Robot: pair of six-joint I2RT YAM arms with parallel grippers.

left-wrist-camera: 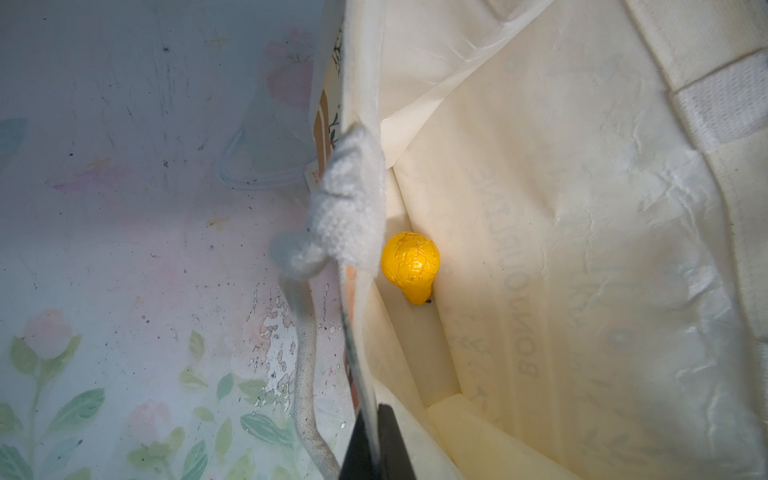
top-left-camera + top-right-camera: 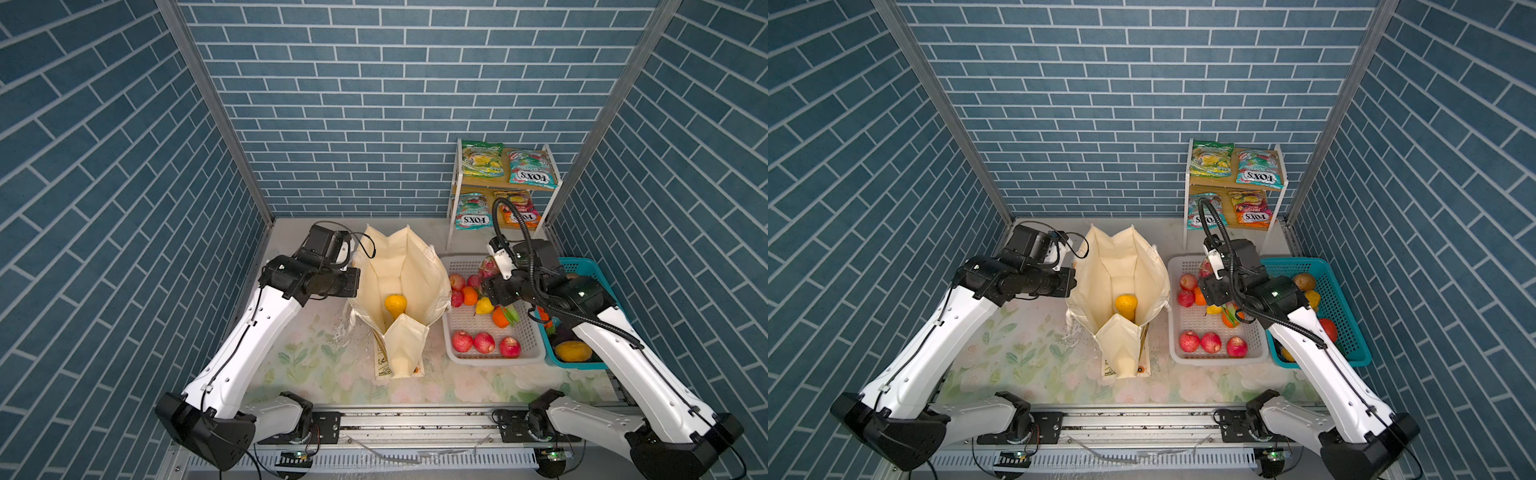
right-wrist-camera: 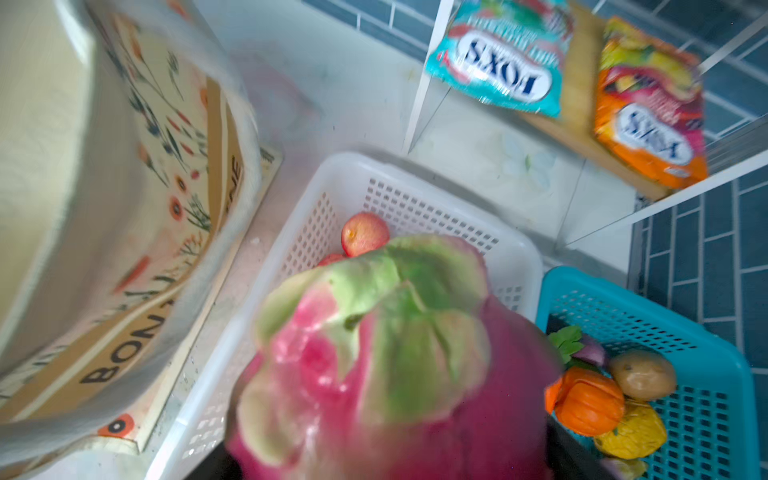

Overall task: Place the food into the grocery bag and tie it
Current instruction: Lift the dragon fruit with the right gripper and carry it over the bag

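Observation:
The cream grocery bag [image 2: 399,266] stands open at the table's middle, with one yellow fruit [image 2: 395,304] on its bottom, also seen in the left wrist view [image 1: 410,262]. My left gripper [image 1: 376,440] is shut on the bag's left rim, holding the mouth open. My right gripper [image 3: 390,457] is shut on a pink and green dragon fruit [image 3: 395,353], held above the far end of the white basket [image 2: 494,360]. In both top views that fruit [image 2: 1205,268] shows at the gripper's tip. Red apples [image 2: 484,343], oranges and a yellow fruit lie in the white basket.
A teal basket [image 2: 1350,316] with more produce sits right of the white one, partly under my right arm. A small white-framed shelf [image 2: 486,183] at the back right holds several FOX'S packets [image 2: 532,168]. The bag's strap [image 1: 307,374] hangs outside its left wall.

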